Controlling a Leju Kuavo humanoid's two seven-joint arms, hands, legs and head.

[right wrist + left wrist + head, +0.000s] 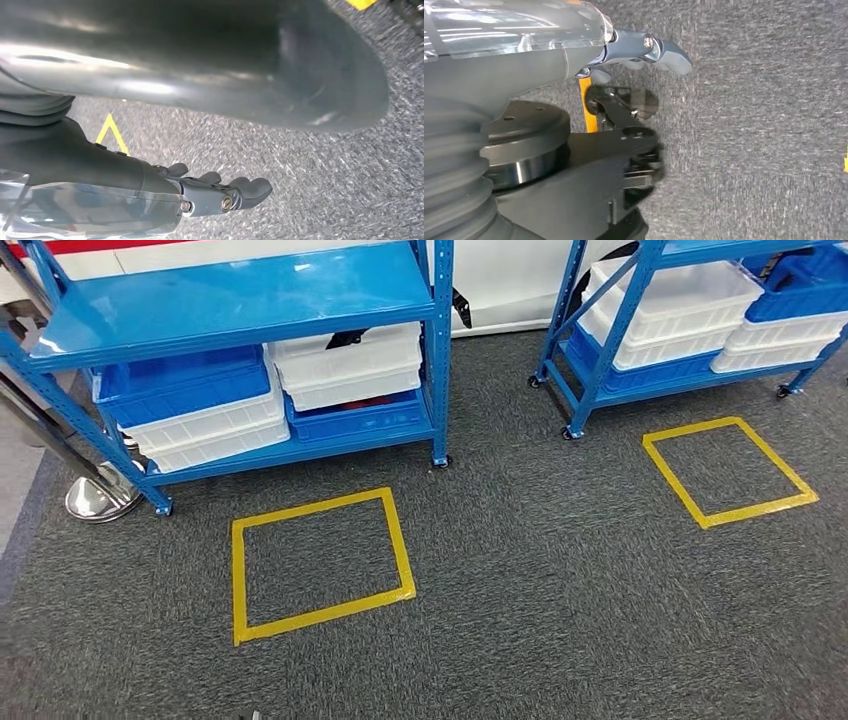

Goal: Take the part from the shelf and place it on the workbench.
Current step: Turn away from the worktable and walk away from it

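Two blue shelves (240,300) (head view) hold bins; wrist views show left hand (644,50) and right hand (220,192) empty, fingers loose.

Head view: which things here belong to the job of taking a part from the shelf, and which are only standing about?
For the job:
- left shelf, its white bins and blue bins
- left hand, holding nothing
- right hand, holding nothing

Only standing about:
- right shelf
- two yellow tape squares, near and far
- chrome post base
- carpet

The part itself cannot be told.
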